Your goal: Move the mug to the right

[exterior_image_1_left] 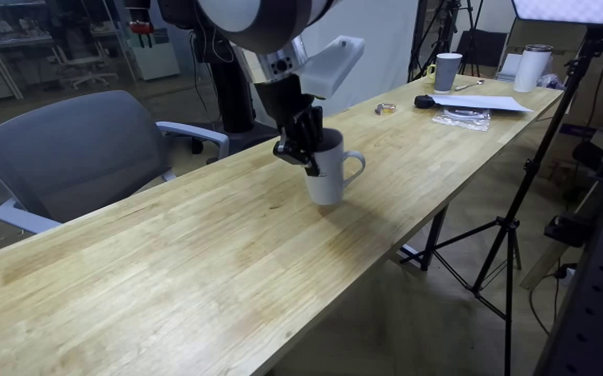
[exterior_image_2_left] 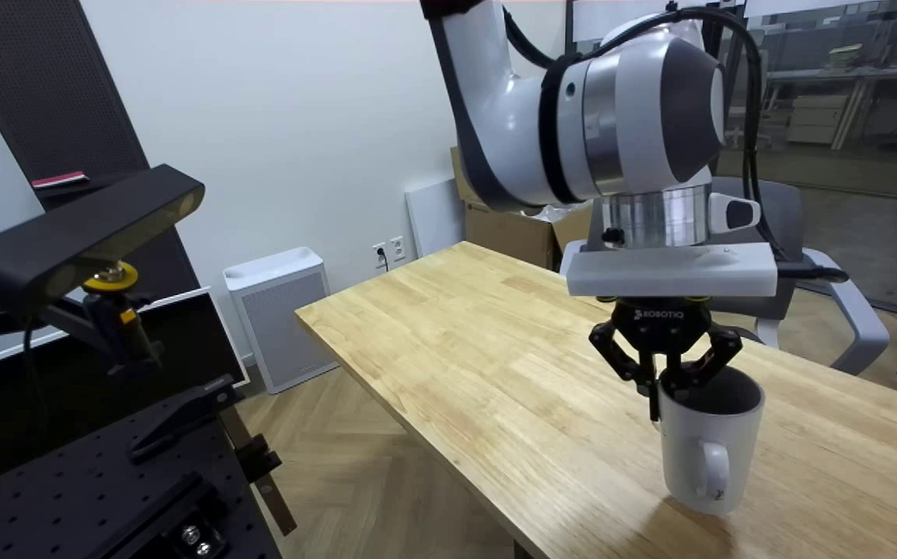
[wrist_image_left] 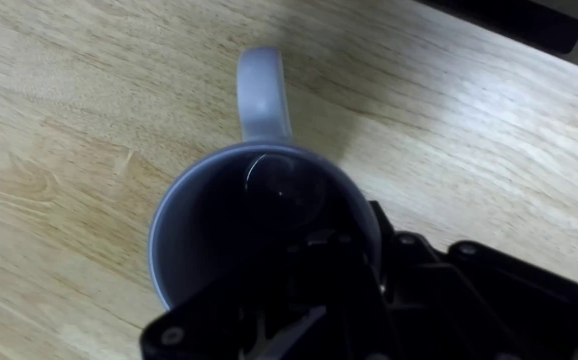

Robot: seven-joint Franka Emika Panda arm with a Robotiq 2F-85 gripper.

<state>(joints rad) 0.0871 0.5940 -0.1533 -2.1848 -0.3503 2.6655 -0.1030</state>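
Observation:
The white mug (exterior_image_1_left: 327, 180) stands upright or nearly so at the table, with its loop handle toward the table's long edge; it also shows in an exterior view (exterior_image_2_left: 681, 454). In the wrist view the mug (wrist_image_left: 208, 220) is seen from above, with a dark interior and the handle pointing up the picture. My gripper (exterior_image_1_left: 314, 156) straddles the mug's wall at the rim, one finger inside and one outside, in both exterior views (exterior_image_2_left: 663, 397). In the wrist view the gripper (wrist_image_left: 371, 245) is closed on the wall. The inner fingertip is dark and partly hidden. I cannot tell whether the mug's base touches the table.
On the wooden table (exterior_image_1_left: 217, 261) are a grey cup (exterior_image_1_left: 446, 75), a white tumbler (exterior_image_1_left: 532, 68), a paper sheet (exterior_image_1_left: 481, 102), a plastic packet (exterior_image_1_left: 463, 117) and a small tape ring (exterior_image_1_left: 385, 108). A chair (exterior_image_1_left: 82, 156) and a black light stand (exterior_image_1_left: 531, 169) stand beside the table.

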